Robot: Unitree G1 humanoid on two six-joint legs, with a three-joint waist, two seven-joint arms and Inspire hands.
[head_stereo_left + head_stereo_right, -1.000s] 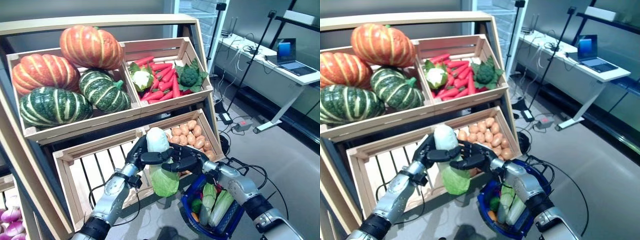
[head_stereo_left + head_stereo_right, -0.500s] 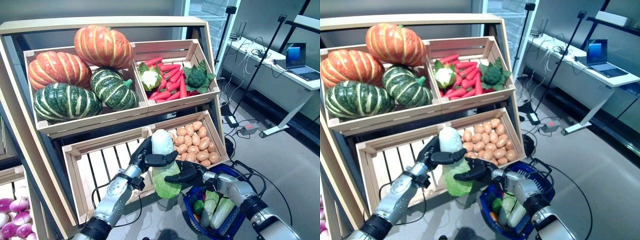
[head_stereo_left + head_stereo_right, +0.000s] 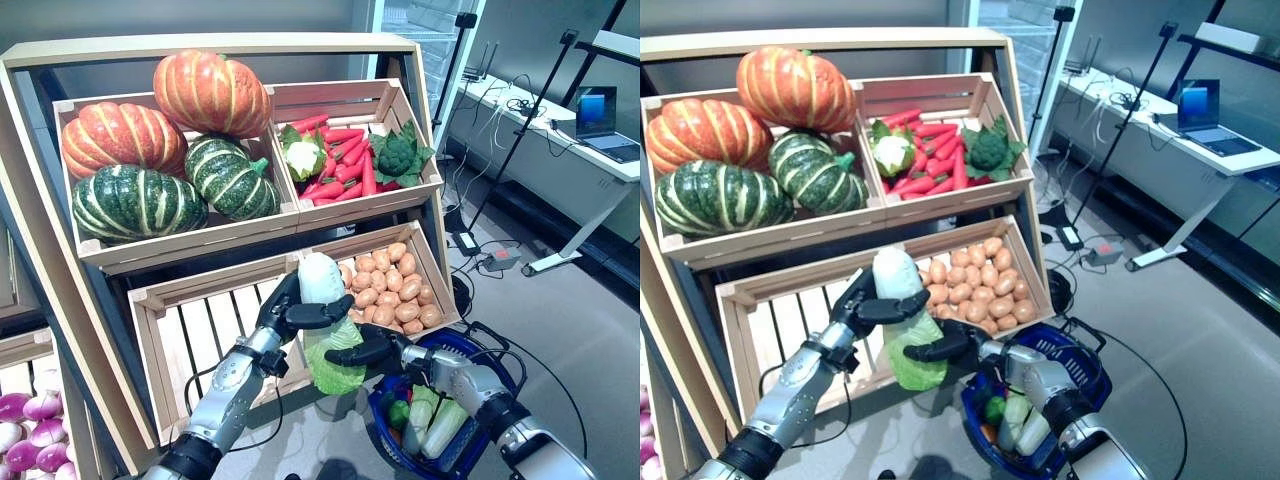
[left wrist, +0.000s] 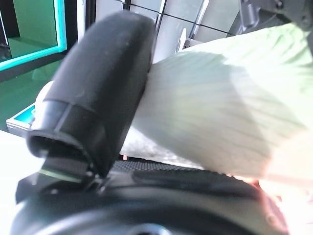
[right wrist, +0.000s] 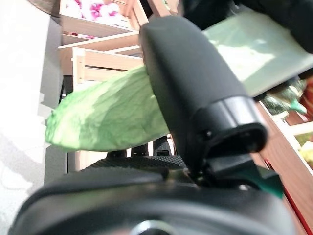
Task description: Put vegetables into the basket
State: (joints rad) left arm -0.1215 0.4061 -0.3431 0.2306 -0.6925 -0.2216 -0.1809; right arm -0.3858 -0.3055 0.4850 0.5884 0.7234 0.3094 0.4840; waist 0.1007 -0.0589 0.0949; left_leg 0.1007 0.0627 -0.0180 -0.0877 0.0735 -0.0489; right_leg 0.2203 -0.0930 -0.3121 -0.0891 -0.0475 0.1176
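We hold a long napa cabbage with a white stalk and crinkled green leaves [image 3: 325, 320] in our left hand, just in front of the lower shelf's front edge. Our right hand [image 3: 368, 350] is spread open at the leafy end, just starting to close, its thumb in front of the green leaves in its wrist view, while our left hand [image 3: 290, 312] is wrapped round the pale stalk end above. Nearest us, low and to the right, the blue wire shopping basket with a dark handle [image 3: 470, 440] hangs near the floor, already carrying more leafy greens [image 3: 430, 415] and other small vegetables. To do the transfer well, we judge the right hand should close on the leafy end before the left lets go, then swing the cabbage over the basket's rim and lay it lengthwise beside the greens, clear of the handle. Behind the cabbage sits an empty slatted wooden crate [image 3: 195, 340], with a crate of round tan potatoes [image 3: 390, 285] at the shelf's right end. Farthest, on the upper shelf, striped orange and green pumpkins [image 3: 160, 150] fill one crate; red carrots [image 3: 340, 165] fill the next.
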